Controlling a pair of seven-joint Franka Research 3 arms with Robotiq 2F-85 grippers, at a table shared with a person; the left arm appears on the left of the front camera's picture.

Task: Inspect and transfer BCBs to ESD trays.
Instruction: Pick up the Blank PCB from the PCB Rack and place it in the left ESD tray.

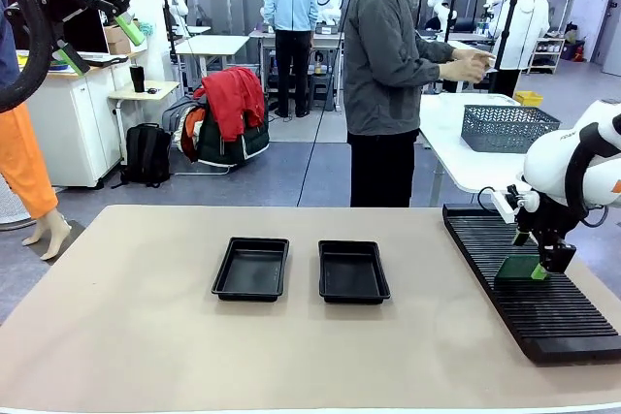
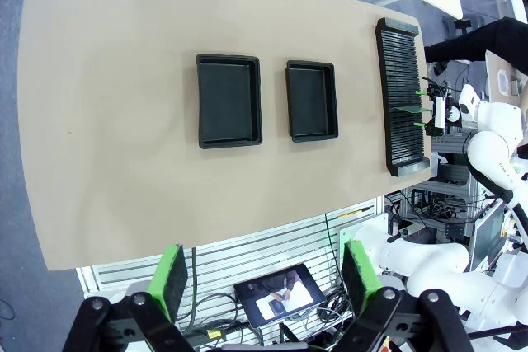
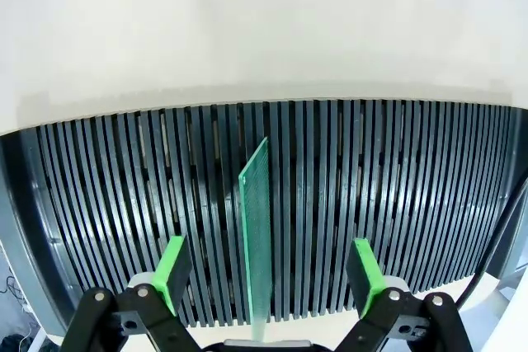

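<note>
Room: open lab floor, white tables and other people at the back.
Counter [image 1: 126,317]: beige, rounded corners, runs the whole width of the front view.
Person [image 1: 383,75]: grey hooded top, stands at the far edge, turned toward a white table with a grey mesh basket [image 1: 507,128]; hands together at chest height.
ESD trays [image 1: 251,269]: two, black, side by side near mid-counter with a gap between them, both with bare floors.
Rack [image 1: 543,317]: long, black, ribbed, lies along the robot's right end of the counter.
BCB [image 3: 257,237]: one green board, stands on edge in a rack slot, about midway along the rack.
Right fingers [image 3: 172,267]: low over the rack, spread wide, one green pad on each side of the board; both pads clear of it, nothing gripped.
Left fingers [image 1: 130,27]: high above the counter's left side, spread wide, nothing between them; the wrist view looks down on the trays and rack.
</note>
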